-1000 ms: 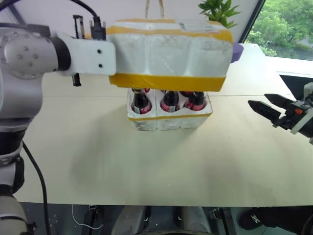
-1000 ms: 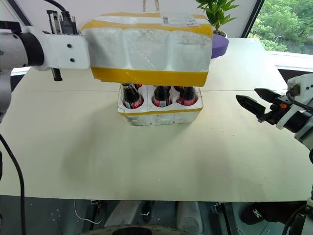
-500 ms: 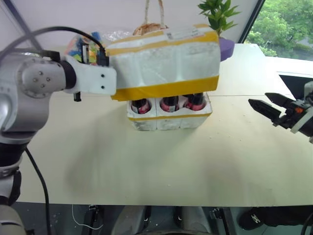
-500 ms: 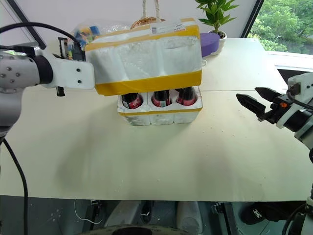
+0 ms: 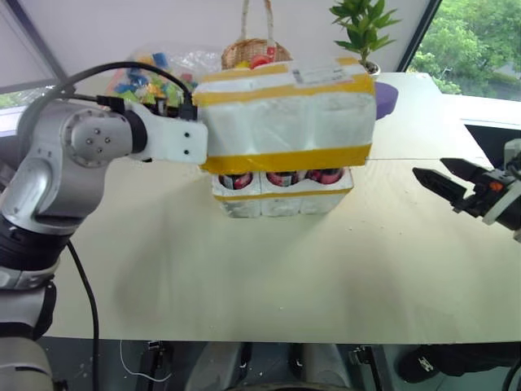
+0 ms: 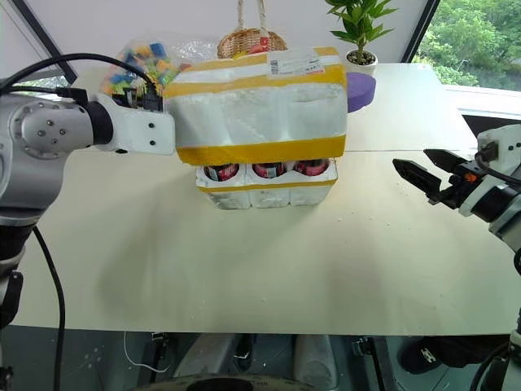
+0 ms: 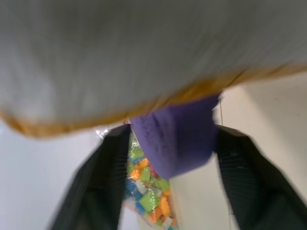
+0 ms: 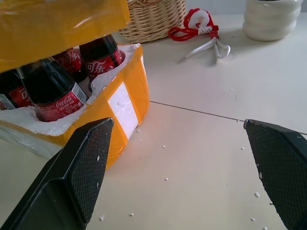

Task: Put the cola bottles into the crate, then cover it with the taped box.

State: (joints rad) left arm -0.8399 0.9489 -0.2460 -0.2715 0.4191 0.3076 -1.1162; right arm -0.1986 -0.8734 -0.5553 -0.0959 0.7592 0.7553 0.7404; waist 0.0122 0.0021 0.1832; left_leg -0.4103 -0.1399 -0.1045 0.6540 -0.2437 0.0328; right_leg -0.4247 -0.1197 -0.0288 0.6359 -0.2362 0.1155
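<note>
Head views: your taped box (image 6: 256, 106) sits low over the crate (image 6: 267, 190) mid-table, cola bottles (image 6: 266, 170) inside; left gripper's (image 7: 168, 158) fingers spread. Right wrist: right gripper (image 8: 180, 167) spread, near the crate, holding nothing.

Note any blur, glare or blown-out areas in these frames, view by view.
Left wrist view: heavily blurred; the taped box is a soft grey mass with a smeared yellow edge. Right wrist view: sharp on the cola bottles and crate, slight sheen on the tape. Eye views: sharp, soft shadow on the table, bright greenery outside the window.
</note>
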